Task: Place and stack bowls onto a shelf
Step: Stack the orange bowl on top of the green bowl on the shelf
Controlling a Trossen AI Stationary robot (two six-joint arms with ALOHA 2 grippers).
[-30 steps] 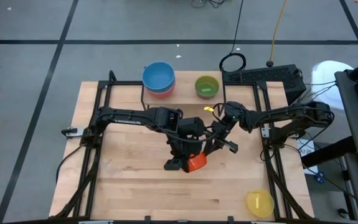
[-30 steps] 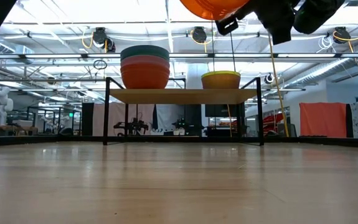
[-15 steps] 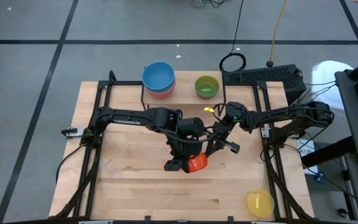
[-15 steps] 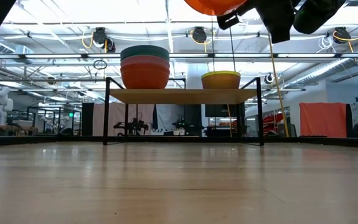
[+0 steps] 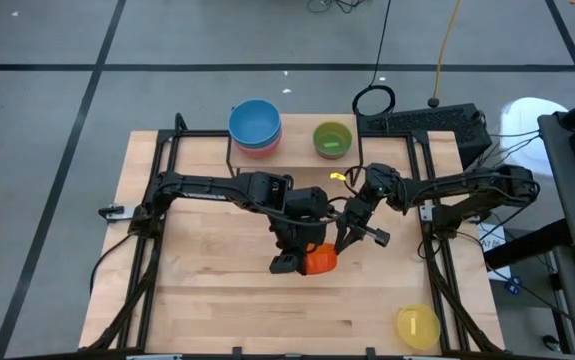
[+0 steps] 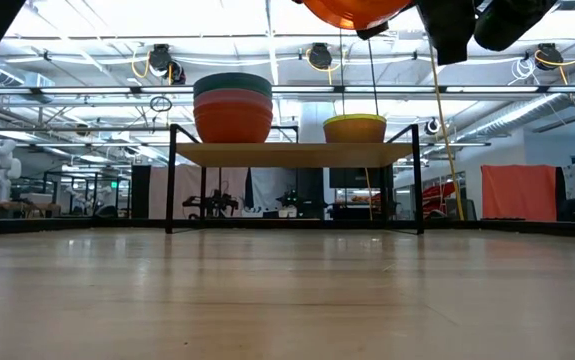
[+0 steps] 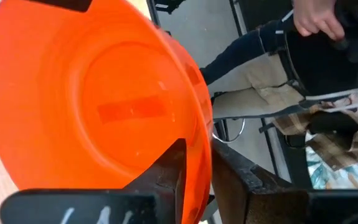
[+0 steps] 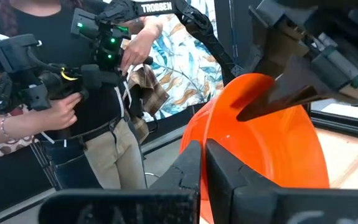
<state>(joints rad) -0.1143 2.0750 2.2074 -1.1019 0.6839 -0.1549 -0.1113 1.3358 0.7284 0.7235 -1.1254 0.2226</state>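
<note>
We count one orange bowl held above mid-table, its rim pinched by the right gripper while the left gripper opens to release it. On the shelf at the table's far edge sit one stack of bowls, blue on top with at least three layers showing from the side, and one green bowl beside it. One yellow bowl lies alone at the table's near right corner, and a person holds two controllers beyond the table.

right gripper pinching the orange bowl rim, left gripper opening to release it, person behind holding controllers
</note>
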